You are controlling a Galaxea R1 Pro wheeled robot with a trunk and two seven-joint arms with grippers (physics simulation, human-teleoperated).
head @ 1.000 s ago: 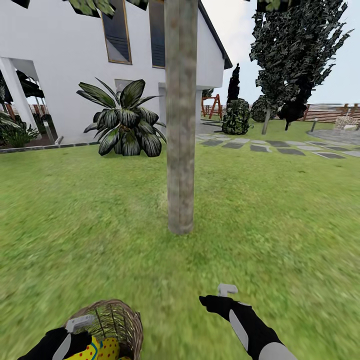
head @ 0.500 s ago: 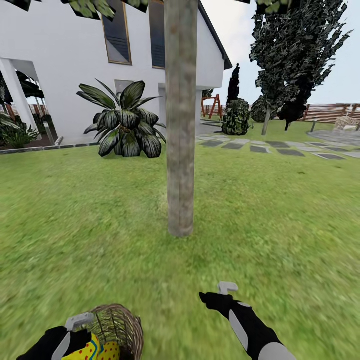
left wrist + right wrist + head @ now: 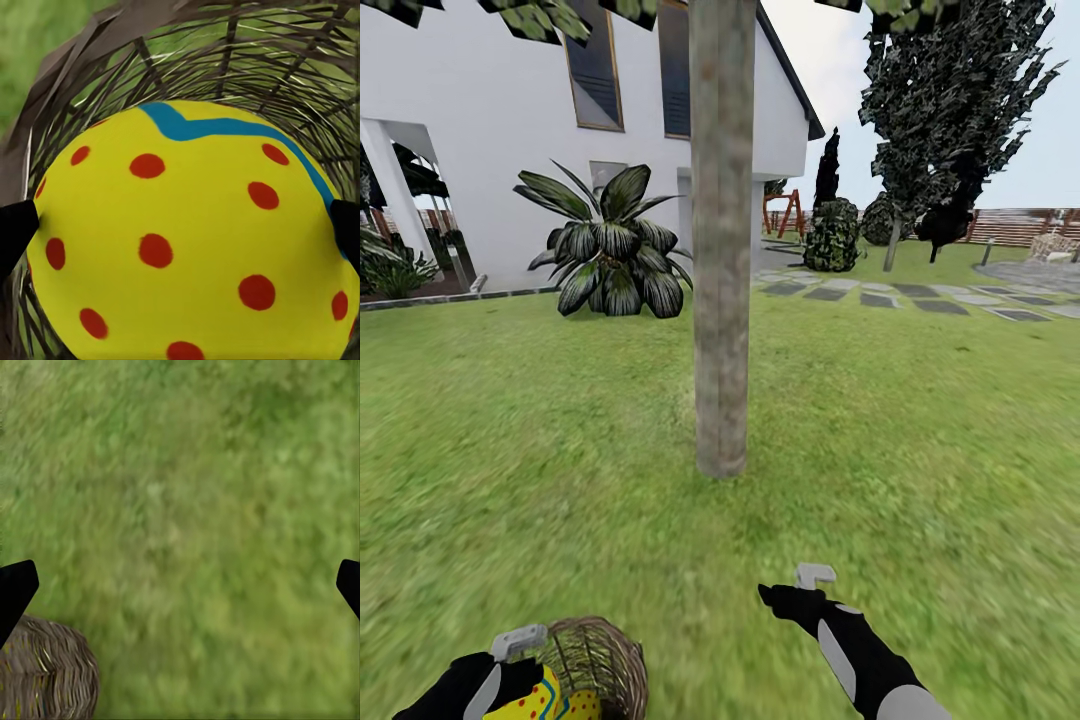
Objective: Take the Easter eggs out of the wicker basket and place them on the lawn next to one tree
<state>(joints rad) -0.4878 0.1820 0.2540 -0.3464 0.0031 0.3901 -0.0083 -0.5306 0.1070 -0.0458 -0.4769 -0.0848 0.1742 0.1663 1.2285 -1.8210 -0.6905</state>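
Presently the left gripper [image 3: 180, 225] clasps an Easter egg [image 3: 187, 240] at the wicker basket [image 3: 595, 655] mouth; snagging the weave could tip it. Ahead stands the tree [image 3: 720, 300]. The right gripper [image 3: 800, 585] hangs spread over lawn [image 3: 210, 510].

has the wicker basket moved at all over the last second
No. In the head view the wicker basket sits lower toward the bottom edge, but the tree trunk's base does too, so the view has shifted, not the basket.
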